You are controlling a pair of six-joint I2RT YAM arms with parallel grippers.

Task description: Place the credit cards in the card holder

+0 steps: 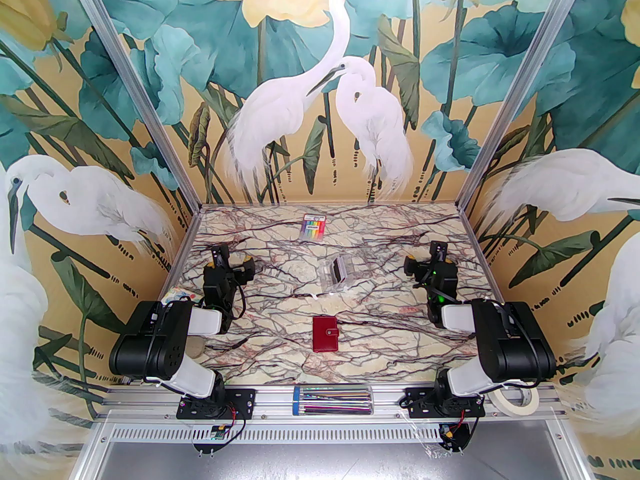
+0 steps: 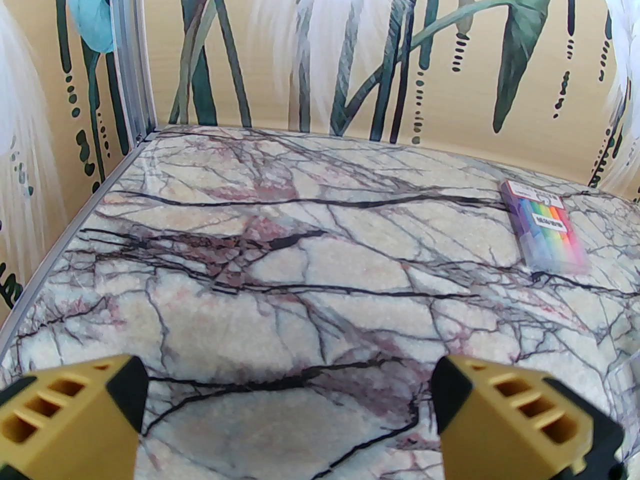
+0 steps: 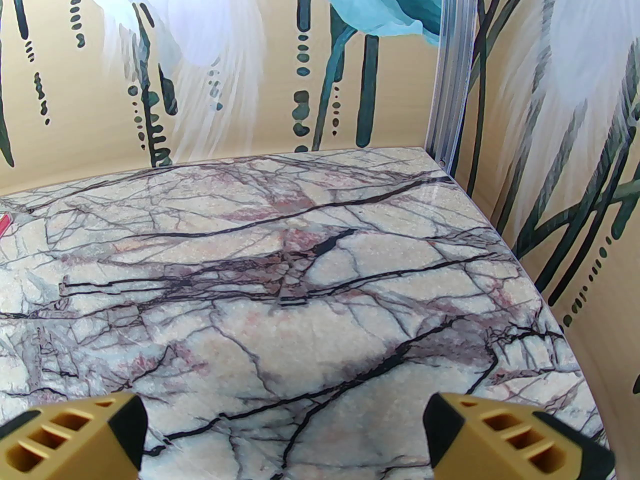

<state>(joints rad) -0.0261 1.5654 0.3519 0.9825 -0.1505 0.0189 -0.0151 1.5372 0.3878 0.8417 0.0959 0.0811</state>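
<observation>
The card holder [image 1: 326, 334], a small dark red wallet, lies closed on the marble table [image 1: 280, 333], near the front centre. Behind it stands a small clear plastic box [image 1: 336, 274]. Thin grey pieces inside it [image 1: 342, 267] look like the credit cards, but they are too small to be sure. My left gripper [image 1: 232, 260] hovers open at the mid left, well away from the wallet. In the left wrist view its fingers [image 2: 90, 418] are spread wide with only table between them [image 2: 290, 408]. My right gripper [image 1: 425, 258] is open at the mid right, nothing between its fingers [image 3: 285, 428].
A pack with rainbow stripes [image 1: 313, 226] [image 2: 547, 233] lies near the back wall. A colourful white square [image 1: 177, 295] peeks out beside the left arm. On the front rail rest a clear tube of shiny sticks [image 1: 332, 400] and a tape roll [image 1: 520, 398]. Painted walls enclose three sides.
</observation>
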